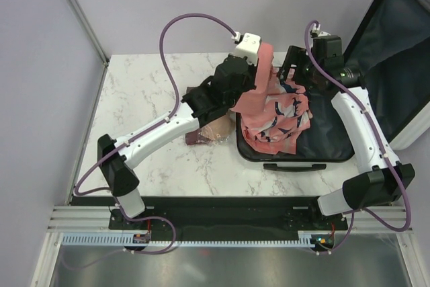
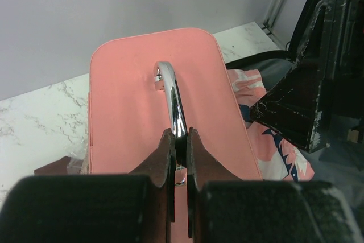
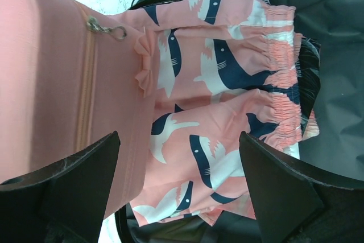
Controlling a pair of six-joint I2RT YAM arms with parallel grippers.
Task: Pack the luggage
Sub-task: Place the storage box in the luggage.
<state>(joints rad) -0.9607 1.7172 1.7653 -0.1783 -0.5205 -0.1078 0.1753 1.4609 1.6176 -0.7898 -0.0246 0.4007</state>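
Note:
The luggage [image 1: 330, 138] lies open at the right of the table, its dark grey lined lid [image 1: 396, 45] raised against the wall. Pink shorts with a navy and white shark print [image 1: 282, 122] lie bunched in its left half. My left gripper [image 2: 180, 140] is shut on the chrome top handle [image 2: 172, 92] of a small pink case [image 2: 131, 106], which hangs over the luggage's left edge [image 1: 265, 70]. My right gripper [image 3: 179, 163] stands open above the shorts [image 3: 227, 112], with the pink case [image 3: 45, 78] just to its left and nothing between its fingers.
A brown and beige wrapped item [image 1: 207, 132] lies on the marble table [image 1: 148, 92] under my left arm, beside the luggage. The luggage's black carry handle [image 1: 294, 165] faces the near edge. Grey walls close in the back and left.

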